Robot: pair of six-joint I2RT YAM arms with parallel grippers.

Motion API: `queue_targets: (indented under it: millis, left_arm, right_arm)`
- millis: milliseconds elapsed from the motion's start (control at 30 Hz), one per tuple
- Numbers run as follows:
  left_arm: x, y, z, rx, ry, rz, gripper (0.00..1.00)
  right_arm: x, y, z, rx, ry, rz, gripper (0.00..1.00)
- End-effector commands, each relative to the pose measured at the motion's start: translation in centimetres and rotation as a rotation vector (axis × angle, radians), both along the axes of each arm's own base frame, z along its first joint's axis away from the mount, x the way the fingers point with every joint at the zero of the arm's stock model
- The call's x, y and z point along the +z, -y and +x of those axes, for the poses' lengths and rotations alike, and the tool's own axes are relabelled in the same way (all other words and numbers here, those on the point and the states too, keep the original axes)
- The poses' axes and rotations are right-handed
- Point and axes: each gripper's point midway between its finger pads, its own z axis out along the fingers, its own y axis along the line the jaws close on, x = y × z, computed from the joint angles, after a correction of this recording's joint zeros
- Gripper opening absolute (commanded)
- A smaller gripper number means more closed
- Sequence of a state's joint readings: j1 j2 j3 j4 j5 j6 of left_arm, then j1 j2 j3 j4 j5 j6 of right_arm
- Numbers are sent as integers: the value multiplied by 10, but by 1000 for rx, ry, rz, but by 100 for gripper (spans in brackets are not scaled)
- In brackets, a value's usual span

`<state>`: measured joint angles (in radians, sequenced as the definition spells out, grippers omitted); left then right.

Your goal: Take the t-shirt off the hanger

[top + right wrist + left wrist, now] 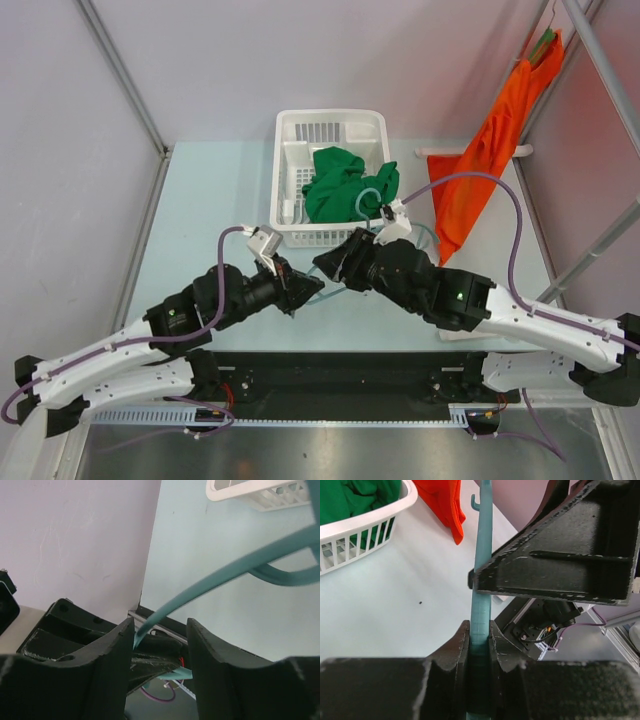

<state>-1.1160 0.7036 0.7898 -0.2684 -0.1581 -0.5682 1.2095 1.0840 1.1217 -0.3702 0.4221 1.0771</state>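
Currently in hand: the closing stage, by the look of it. The green t-shirt [340, 185] lies heaped in the white slatted basket [290, 170] at the back of the bench [220, 200], and the teal plastic hanger [482, 580] shows bare wherever it can be seen.

Left gripper [305, 290]: narrow, clamped on the hanger's flat bar, pads tight on both faces.

Right gripper [157, 630]: jaws partly apart, set to either side of the tip of one curved hanger arm. A gap shows on at least one side, so this is no grip. It sits just beside the left gripper, in front of the basket.

Step, judged: the hanger is passing between grippers, or being steadied, now that the shirt is off.

Next move calls for: the right jaws to seat squarely on the thin arm before the left lets go, or else the hanger put down away from the basket. The arm is slim and curved and could slip out sideways.

Count:
- robot arms, two
- grippers, two
- teal hanger, one
- green t-shirt, one, in the basket
- white basket, one
- orange garment [490, 150], one, hanging from the rack at far right, well apart from both grippers. What it hangs from is too small to make out.
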Motion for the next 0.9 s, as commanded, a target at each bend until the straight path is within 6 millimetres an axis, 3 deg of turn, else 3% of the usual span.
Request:
queue_targets:
  millis: [0, 67, 167, 200, 233, 267, 333, 367, 467, 633, 867]
  left_arm:
    - [12, 10, -5, -45, 4, -71, 0]
    - [10, 14, -8, -68, -4, -75, 0]
    - [5, 14, -11, -87, -10, -62, 2]
    - [3, 14, -12, -87, -12, -54, 8]
    - [-2, 11, -12, -82, -20, -37, 19]
    - [-1, 7, -11, -68, -13, -37, 34]
    - [-3, -1, -11, -50, -5, -27, 46]
    - [-3, -7, -7, -18, 1, -27, 58]
    - [2, -26, -7, 28, 24, -39, 70]
    - [5, -49, -5, 90, 38, -29, 74]
    - [-5, -49, -9, 84, 6, -27, 73]
  right_arm:
    - [17, -9, 12, -84, 7, 97, 42]
    - [12, -13, 11, -80, 2, 88, 35]
    - [8, -14, 11, -85, -5, 88, 17]
    - [8, -11, 11, -92, -6, 87, 4]
    - [7, -10, 12, -101, -6, 82, 0]
    - [8, -5, 14, -119, 6, 71, 0]
    - [16, 6, 20, -165, 35, 63, 0]
    - [18, 14, 22, -185, 54, 40, 0]
    - [34, 37, 31, -268, 107, 18, 0]
    - [74, 79, 43, -394, 191, 69, 0]
    - [125, 138, 65, -520, 239, 247, 0]
